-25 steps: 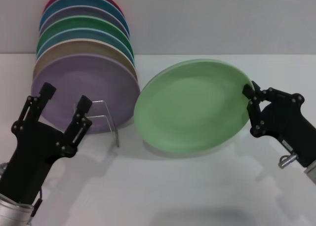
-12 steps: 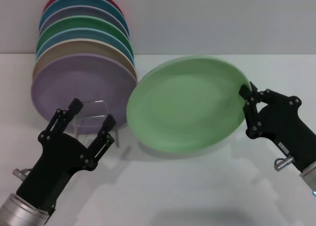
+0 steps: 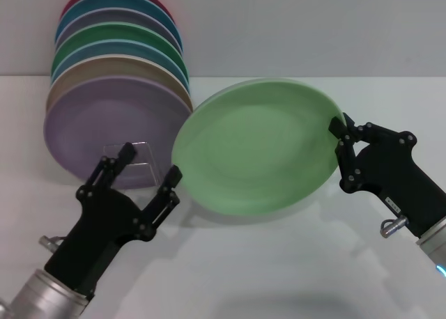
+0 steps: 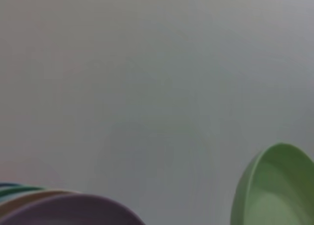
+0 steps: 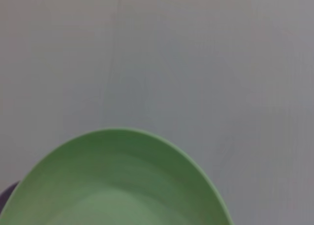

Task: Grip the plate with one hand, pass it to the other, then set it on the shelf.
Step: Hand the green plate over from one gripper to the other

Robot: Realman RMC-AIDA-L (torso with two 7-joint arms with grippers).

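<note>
Pale lime-green plate [image 3: 256, 146] held up off the white counter [image 3: 279, 263], tilted with its face toward the camera, between the 2 grippers. Gripped at its right rim by the right gripper [image 3: 339, 134], fingers [image 3: 337, 126] pinched shut on the edge. Left rim of the plate just beside the left gripper [image 3: 149, 163], with the nearer fingertip close to or barely touching the rim; cannot tell which. Left fingers [image 3: 125, 152] spread wide, clamping nothing, reaching up from the lower left.

Behind the left gripper, the metal wire shelf [image 3: 143, 160] standing on the counter, partly hidden by the black fingers, in front of a stack of upright plates [image 3: 118, 75]: lilac at the front, then tan, blue, dark green, and others behind, red at the back.

In the left wrist view, the plate's rim [image 4: 274, 185] in one corner, with the lilac plate's [image 4: 73, 212] top edge in the other lower corner. In the right wrist view, the plate [image 5: 117, 185] seen close, filling the lower part.
</note>
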